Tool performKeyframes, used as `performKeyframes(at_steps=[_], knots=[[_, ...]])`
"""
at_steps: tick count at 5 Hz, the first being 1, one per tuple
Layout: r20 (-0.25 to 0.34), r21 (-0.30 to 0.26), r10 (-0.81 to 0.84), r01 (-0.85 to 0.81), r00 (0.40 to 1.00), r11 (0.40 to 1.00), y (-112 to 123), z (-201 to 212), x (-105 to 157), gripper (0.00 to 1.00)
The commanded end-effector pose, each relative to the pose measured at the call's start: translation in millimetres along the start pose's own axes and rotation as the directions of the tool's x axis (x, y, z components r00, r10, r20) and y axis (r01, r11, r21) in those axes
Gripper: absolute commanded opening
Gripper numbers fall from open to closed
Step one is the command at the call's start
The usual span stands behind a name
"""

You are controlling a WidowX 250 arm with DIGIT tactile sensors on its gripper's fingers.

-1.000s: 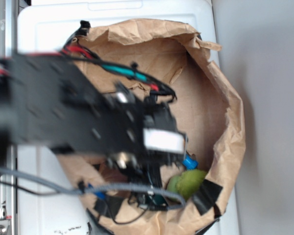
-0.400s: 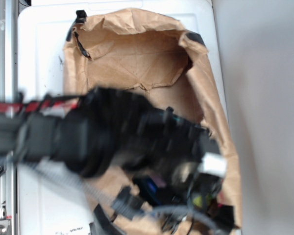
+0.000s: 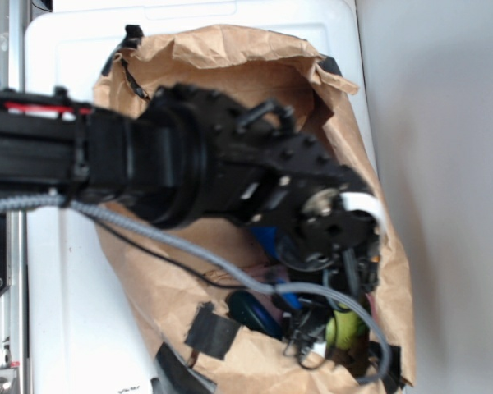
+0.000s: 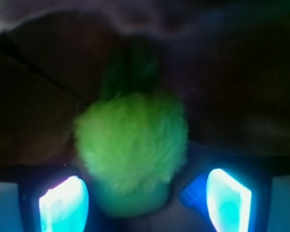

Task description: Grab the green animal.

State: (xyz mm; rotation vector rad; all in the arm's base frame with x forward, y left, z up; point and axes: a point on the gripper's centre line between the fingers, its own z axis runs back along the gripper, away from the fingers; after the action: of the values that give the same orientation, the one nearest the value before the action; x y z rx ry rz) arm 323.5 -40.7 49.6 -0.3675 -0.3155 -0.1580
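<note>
Gripper [image 4: 145, 200] down in the bag, 2 fingers spread apart around the green animal [image 4: 131, 147] — lined up, not squeezed yet; closing and lifting remain.

Black arm [image 3: 189, 168], grey braided cable [image 3: 148, 234]

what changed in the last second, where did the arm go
The arm swung toward the paper bag's lower right corner and dipped the gripper inside. Its jaws now stand open either side of the green animal, not gripping. The bag was pushed out of shape; the white surface stayed put.
</note>
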Motion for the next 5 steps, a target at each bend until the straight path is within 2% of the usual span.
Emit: performKeyframes(at_steps=[1, 2, 3, 5], knots=[[0.083, 0.046, -0.009, 0.005, 0.997, 0.999, 1.9, -4.6, 7.5, 0.00], [0.079, 0.041, -0.001, -0.003, 0.997, 0.999, -1.9, 12.7, 4.3, 0.00], [0.041, 0.122, 0.072, -0.077, 0.997, 0.990, -7.4, 54.7, 5.4, 0.00], [-0.025, 0.298, 0.244, -0.226, 0.969, 0.927, 22.9, 131.2, 10.5, 0.00]])
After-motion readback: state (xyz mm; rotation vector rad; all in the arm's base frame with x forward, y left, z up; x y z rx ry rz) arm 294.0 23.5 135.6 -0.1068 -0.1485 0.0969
